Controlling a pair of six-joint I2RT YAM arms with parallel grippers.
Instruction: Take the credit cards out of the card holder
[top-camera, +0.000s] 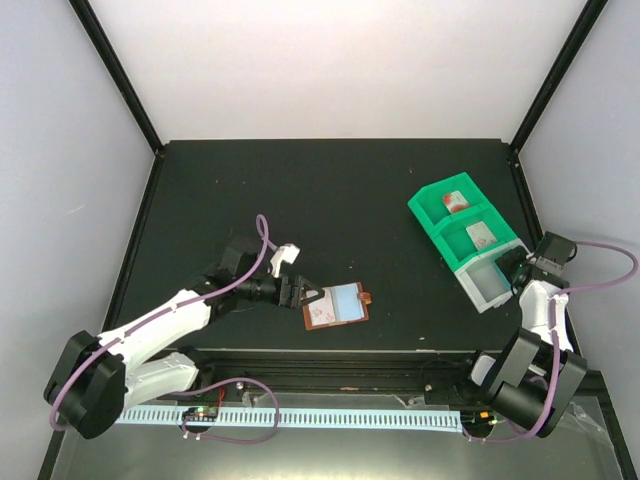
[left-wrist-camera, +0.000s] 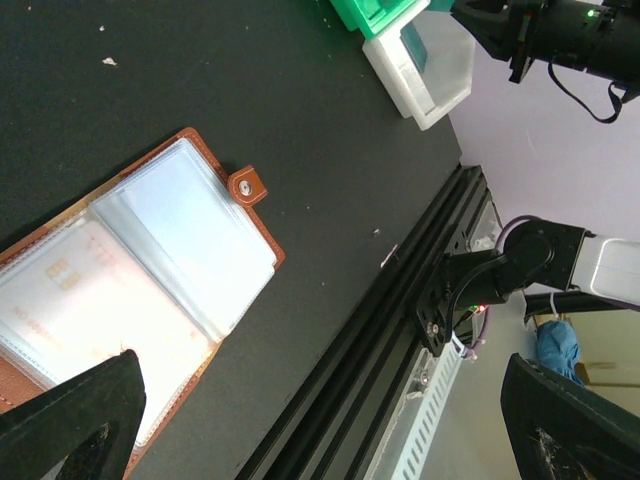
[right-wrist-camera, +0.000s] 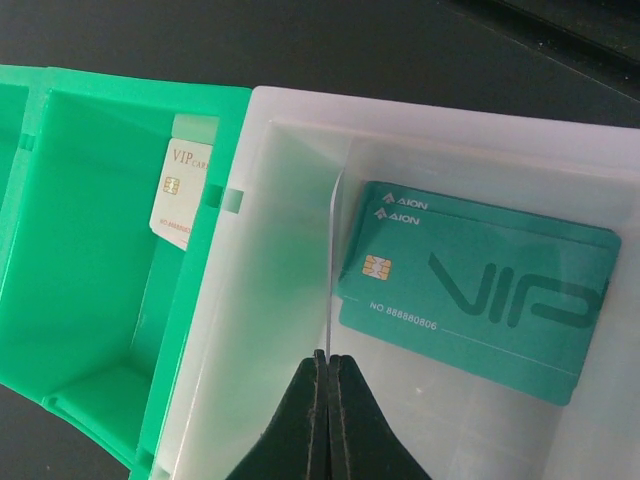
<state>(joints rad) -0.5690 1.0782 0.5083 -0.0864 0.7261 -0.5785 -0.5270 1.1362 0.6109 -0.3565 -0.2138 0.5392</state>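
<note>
The brown card holder (top-camera: 338, 303) lies open on the black table, pale blue-grey pockets up. It also shows in the left wrist view (left-wrist-camera: 150, 270), with a pale card (left-wrist-camera: 70, 300) inside its left pocket. My left gripper (top-camera: 299, 293) is open at the holder's left edge, its fingers (left-wrist-camera: 70, 425) spread wide, one over the holder's corner. My right gripper (right-wrist-camera: 328, 365) is shut on a thin credit card (right-wrist-camera: 329, 270) seen edge-on, held upright over the white end compartment (top-camera: 488, 281). Other cards lie in the green tray (top-camera: 425, 207): one with a red mark (top-camera: 457, 201), one greyish-white (top-camera: 483, 235).
Two teal VIP cards (right-wrist-camera: 480, 290) lie flat in the white compartment (right-wrist-camera: 270, 300). A white VIP card (right-wrist-camera: 180, 195) leans in the green compartment beside it. The table's front rail (left-wrist-camera: 400, 330) runs just past the holder. Grey walls stand at both sides.
</note>
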